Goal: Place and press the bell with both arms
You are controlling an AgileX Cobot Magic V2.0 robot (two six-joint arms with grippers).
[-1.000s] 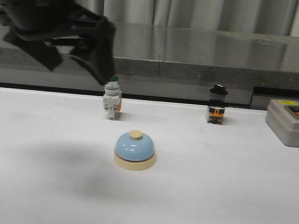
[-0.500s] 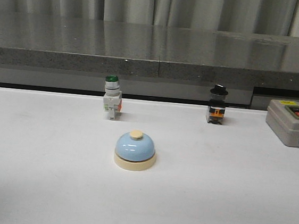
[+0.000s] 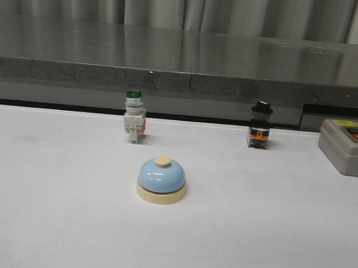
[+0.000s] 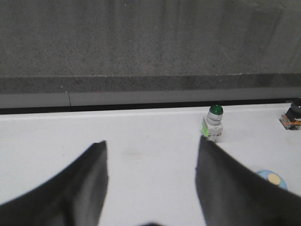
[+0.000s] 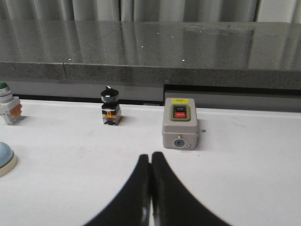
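So the bell [image 3: 162,179] is sitting upright on the white surface [image 3: 41,222], pretty much dead center of the front view and a bit below the middle, blue dome with the cream button on top and the cream base flat on the surface. Nothing is touching it, and neither arm shows up in the front view at all. Behind it, up and to the left, there's the green-capped push-button switch [image 3: 133,116], and off to the upper right the black-knobbed switch [image 3: 260,124], both standing near the back edge of the surface, well apart from the bell. At the far right edge there's a grey control box [image 3: 350,147] with a red and a dark button on its top. In the left wrist view the left claw [image 4: 150,183] is partly open with nothing between its fingers; the green-capped switch shows just above the right-hand finger and a sliver of the bell peeks out at the lower right of the frame. In the right wrist view the right claw [image 5: 150,188] is closed up tight, fingers pressed together and holding nothing, with the grey box just above it and the bell's edge at the far left of the frame.
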